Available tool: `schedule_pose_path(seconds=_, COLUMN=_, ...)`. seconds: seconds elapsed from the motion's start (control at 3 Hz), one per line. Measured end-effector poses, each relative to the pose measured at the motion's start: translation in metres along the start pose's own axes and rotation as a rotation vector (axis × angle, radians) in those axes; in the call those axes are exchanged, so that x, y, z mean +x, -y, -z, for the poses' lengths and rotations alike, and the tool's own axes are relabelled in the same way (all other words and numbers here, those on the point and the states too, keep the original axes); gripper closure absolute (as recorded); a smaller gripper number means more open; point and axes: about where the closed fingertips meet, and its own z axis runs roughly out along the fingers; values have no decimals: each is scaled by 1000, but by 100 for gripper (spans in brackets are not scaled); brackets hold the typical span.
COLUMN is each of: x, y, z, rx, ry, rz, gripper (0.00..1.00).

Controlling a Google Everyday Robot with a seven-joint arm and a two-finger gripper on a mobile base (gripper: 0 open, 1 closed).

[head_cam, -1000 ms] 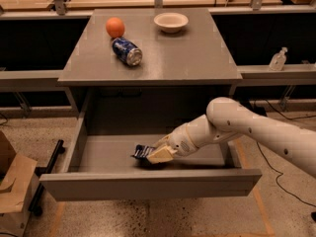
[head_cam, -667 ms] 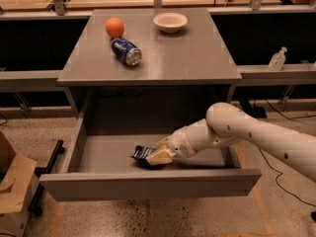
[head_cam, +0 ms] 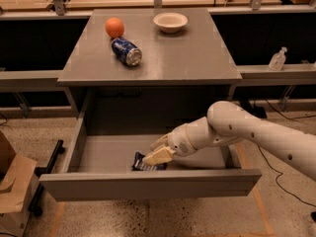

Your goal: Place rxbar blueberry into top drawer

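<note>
tool [head_cam: 159, 155] in top drawer [head_cam: 148, 184], right over rxbar blueberry [head_cam: 146, 163] near its front edge, mid-width. Grip state: can't tell. Bar looks light, flat, slick wrapper; pinch across the narrow width.

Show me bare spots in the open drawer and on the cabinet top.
In the top drawer, the floor left of the rxbar blueberry is bare; the hand at the bar and arm crowd the right. On the cabinet top, the front and right are free; orange, soda can and bowl crowd the back.
</note>
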Motion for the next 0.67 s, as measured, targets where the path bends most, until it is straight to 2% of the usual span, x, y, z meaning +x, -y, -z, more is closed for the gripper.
schedule_pose_path(seconds=0.33, x=0, y=-1, z=-2, rx=-4, ry=-1, rz=1, gripper=0)
schedule_pose_path(seconds=0.67, x=0, y=-1, z=-2, rx=-4, ry=-1, rz=1, gripper=0)
